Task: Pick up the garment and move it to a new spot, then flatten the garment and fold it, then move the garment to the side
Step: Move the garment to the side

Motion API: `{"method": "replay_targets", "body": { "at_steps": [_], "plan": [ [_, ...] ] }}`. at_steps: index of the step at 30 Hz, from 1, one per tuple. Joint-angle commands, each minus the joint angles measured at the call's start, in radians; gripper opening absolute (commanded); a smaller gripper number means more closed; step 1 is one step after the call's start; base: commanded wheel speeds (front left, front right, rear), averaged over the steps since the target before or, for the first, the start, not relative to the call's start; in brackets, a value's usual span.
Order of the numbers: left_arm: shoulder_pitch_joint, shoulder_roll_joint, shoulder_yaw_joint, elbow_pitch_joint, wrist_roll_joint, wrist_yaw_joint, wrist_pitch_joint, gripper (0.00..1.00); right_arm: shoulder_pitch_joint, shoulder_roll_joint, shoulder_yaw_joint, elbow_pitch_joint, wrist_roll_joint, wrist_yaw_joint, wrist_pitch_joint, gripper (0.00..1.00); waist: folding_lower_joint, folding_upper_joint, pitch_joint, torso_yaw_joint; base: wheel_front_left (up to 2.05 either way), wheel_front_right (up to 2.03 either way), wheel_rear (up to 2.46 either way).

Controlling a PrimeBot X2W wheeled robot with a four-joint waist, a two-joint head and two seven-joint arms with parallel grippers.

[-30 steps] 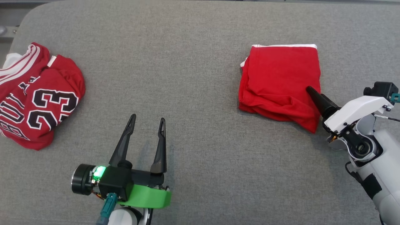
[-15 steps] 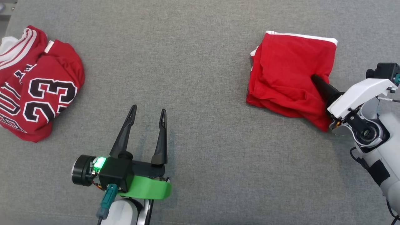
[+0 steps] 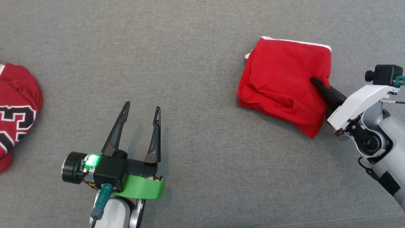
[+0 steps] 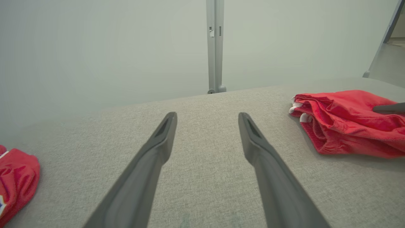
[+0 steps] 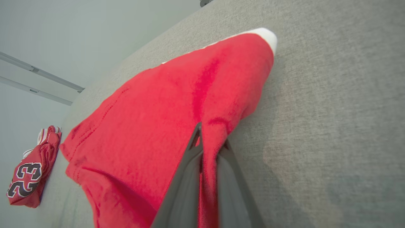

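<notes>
Your right gripper (image 3: 316, 83) comes in from the right edge of the head view. Its jaws are narrow and pinched on the right side of the folded red garment (image 3: 281, 82). The right wrist view confirms it: a ridge of red cloth is squeezed between the two dark fingers (image 5: 186, 177), which nearly touch. You can't tell whether the pinched edge is clear of the surface.

The garment sits at the upper right of the head view, on the grey fabric surface (image 3: 202, 38). It is a rough rectangle with white trim along the far edge. The layers are bunched on the side facing the left gripper. The near corner comes to a point just beside the right wrist.

Your left gripper (image 3: 142, 105) is at lower left-centre, well apart from the garment. Its fingers are spread wide and point away from the robot, with bare grey surface between them. A green light (image 3: 90, 160) glows on its wrist housing, above a green bracket (image 3: 142, 190).

A second red item, a jersey (image 3: 14, 117) with black white-edged numerals, lies at the far left edge, cut off by the frame. The right wrist view shows it crumpled and reads 23. It is well apart from both grippers.

In the left wrist view, a grey upright post (image 4: 215, 47) stands against a pale wall beyond the surface's far edge.
</notes>
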Motion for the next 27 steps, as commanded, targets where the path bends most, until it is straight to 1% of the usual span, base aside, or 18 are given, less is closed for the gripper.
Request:
{"method": "replay_targets", "body": {
  "at_steps": [1, 2, 7, 11, 14, 16, 20, 23, 27],
  "plan": [
    [-0.021, 0.016, 0.009, -0.005, 0.016, -0.009, 0.0, 1.0, -0.01, -0.014, 0.023, -0.008, -0.013, 0.0, -0.029, 0.0, 0.0, -0.0001, 0.021, -0.104, 0.0, 0.0, 0.0],
    [-0.021, 0.016, 0.009, -0.005, 0.016, -0.009, 0.0, 1.0, -0.01, -0.014, 0.023, -0.008, -0.013, 0.0, -0.029, 0.0, 0.0, -0.0001, 0.021, -0.104, 0.0, 0.0, 0.0],
    [-0.031, 0.042, 0.016, -0.013, 0.034, -0.025, 0.0, 1.0, -0.028, -0.036, 0.092, -0.006, -0.04, 0.0, -0.096, 0.0, 0.0, -0.0001, 0.044, -0.205, 0.0, 0.0, 0.0],
    [-0.048, 0.053, 0.015, -0.022, 0.031, -0.039, 0.0, 1.0, -0.045, -0.059, 0.141, 0.004, -0.05, 0.0, -0.15, 0.0, 0.0, -0.0001, 0.068, -0.266, 0.0, 0.0, 0.0],
    [-0.063, 0.058, 0.013, -0.038, 0.023, -0.056, 0.0, 1.0, -0.063, -0.099, 0.175, 0.014, -0.071, 0.0, -0.195, 0.0, 0.0, -0.0001, 0.093, -0.292, 0.0, 0.0, 0.0],
    [-0.08, 0.065, 0.006, -0.051, 0.03, -0.067, 0.0, 1.0, -0.087, -0.132, 0.2, 0.037, -0.112, 0.0, -0.229, 0.0, 0.0, -0.0001, 0.114, -0.298, 0.0, 0.0, 0.0],
    [-0.115, 0.079, -0.004, -0.074, 0.042, -0.081, 0.0, 1.0, -0.145, -0.17, 0.238, 0.093, -0.186, 0.0, -0.277, 0.0, 0.0, -0.0001, 0.155, -0.295, 0.0, 0.0, 0.0],
    [-0.14, 0.089, -0.013, -0.094, 0.047, -0.089, 0.0, 1.0, -0.197, -0.206, 0.264, 0.146, -0.252, 0.0, -0.294, 0.0, 0.0, -0.0001, 0.182, -0.278, 0.0, 0.0, 0.0],
    [-0.163, 0.104, -0.019, -0.12, 0.051, -0.094, 0.0, 1.0, -0.266, -0.232, 0.284, 0.209, -0.32, 0.0, -0.305, 0.0, 0.0, -0.0001, 0.218, -0.247, 0.0, 0.0, 0.0]
  ]
}}
